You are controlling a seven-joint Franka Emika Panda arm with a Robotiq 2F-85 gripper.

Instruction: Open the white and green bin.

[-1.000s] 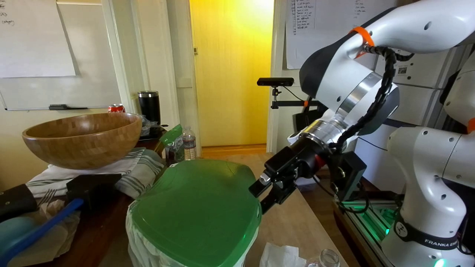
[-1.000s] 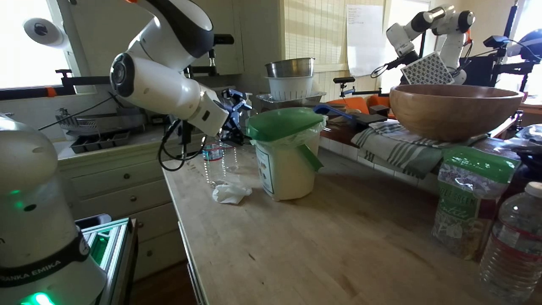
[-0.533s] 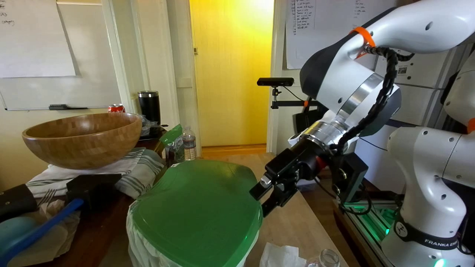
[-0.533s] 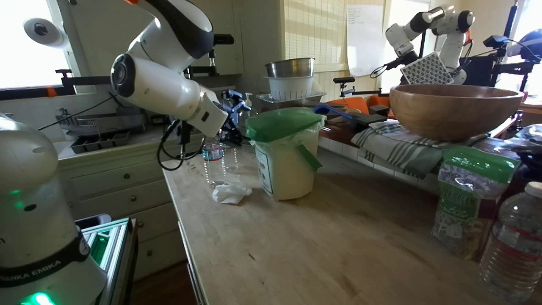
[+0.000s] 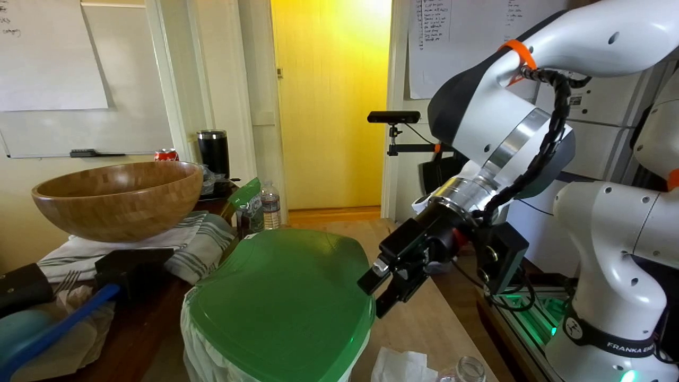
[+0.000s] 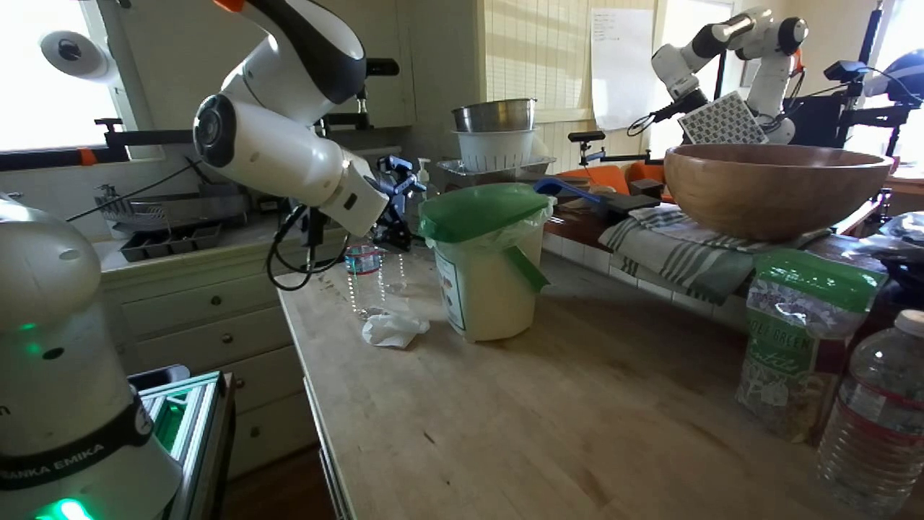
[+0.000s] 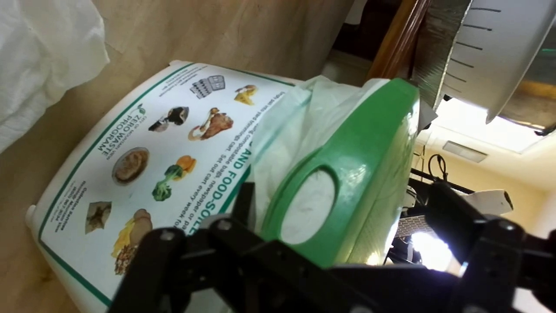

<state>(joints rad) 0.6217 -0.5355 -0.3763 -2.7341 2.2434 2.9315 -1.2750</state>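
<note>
As the claw (image 5: 373,296) hangs with jaws spread, the white and green bin (image 6: 488,271) sits right ahead of it, lid (image 5: 286,305) down; careful now, a forward shove could slide the bin away, and gripping too low could catch only the liner (image 7: 296,130)

The white arm (image 5: 482,126) has a silver ring (image 5: 516,139), orange strap (image 5: 522,51) and thick black cable (image 5: 553,131)

Kitchen, part robot lab: in an exterior view, dish rack (image 6: 180,211) left, drawers (image 6: 184,303) below it, steel bowl (image 6: 498,115) above white basket (image 6: 494,150) upper centre, robot arm (image 6: 775,81) upper right.
</note>
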